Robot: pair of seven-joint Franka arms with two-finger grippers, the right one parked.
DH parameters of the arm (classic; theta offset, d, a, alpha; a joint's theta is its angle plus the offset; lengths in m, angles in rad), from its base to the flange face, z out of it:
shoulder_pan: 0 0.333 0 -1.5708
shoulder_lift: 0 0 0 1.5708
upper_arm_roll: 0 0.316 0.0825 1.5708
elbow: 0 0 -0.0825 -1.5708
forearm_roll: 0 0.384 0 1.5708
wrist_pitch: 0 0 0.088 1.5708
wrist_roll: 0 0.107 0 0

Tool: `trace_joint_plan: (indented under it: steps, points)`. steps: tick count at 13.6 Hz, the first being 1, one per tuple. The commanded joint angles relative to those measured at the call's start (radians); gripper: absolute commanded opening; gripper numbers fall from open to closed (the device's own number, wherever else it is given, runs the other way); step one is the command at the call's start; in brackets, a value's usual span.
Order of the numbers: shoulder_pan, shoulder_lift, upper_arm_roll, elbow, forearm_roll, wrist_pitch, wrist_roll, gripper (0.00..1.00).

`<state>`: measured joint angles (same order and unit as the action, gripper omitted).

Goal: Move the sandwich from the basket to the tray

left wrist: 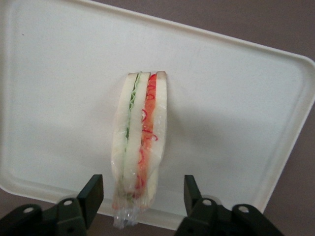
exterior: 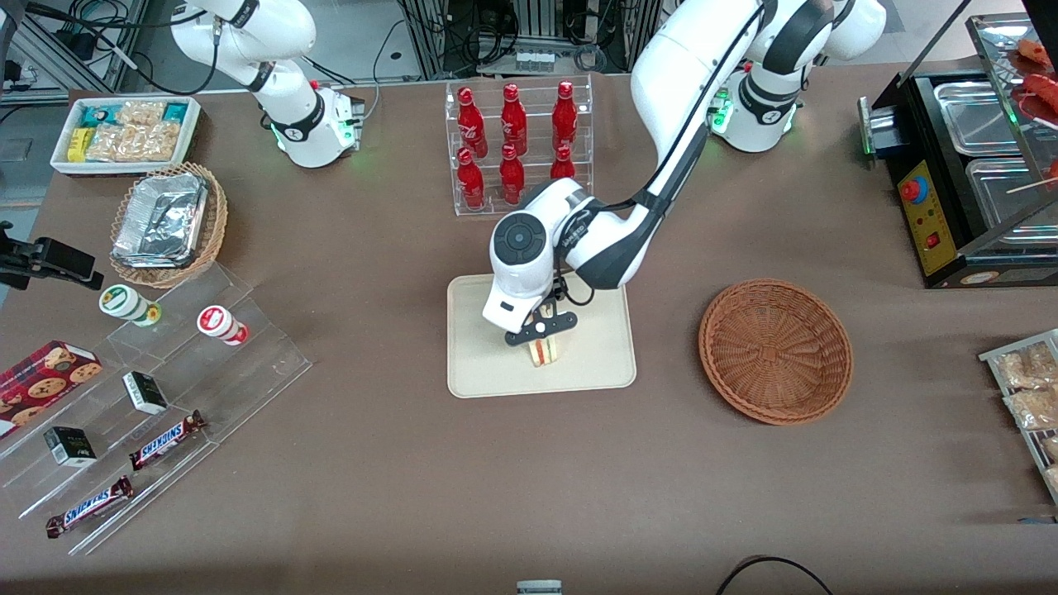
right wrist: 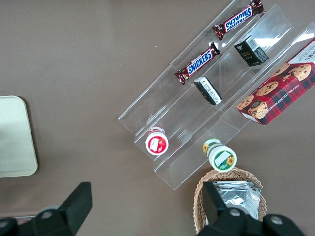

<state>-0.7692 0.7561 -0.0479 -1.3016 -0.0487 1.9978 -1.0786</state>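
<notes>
Sandwich set on the tray, hand open over it

On the bench, the tray [exterior: 607, 364] carries the sandwich [exterior: 543, 352] near its middle, standing on edge; the hand [left wrist: 142, 199] hangs just above, fingers [left wrist: 92, 194] apart and clear of the bread. At three o'clock from the tray sits the empty basket [exterior: 775, 350]. Wrapped in slick film, the wedge looks light and squashy; grip its flat faces gently.

six red bottles [exterior: 514, 145] in a clear rack, snickers bars [exterior: 168, 439] on acrylic steps, foil trays [exterior: 161, 220] in tan wicker
</notes>
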Motion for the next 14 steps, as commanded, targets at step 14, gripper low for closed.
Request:
trace_joint_plan:
  steps: [14]
  points:
    - [0.244,-0.322,0.052,-0.097,0.081,-0.284,0.265,1.00]
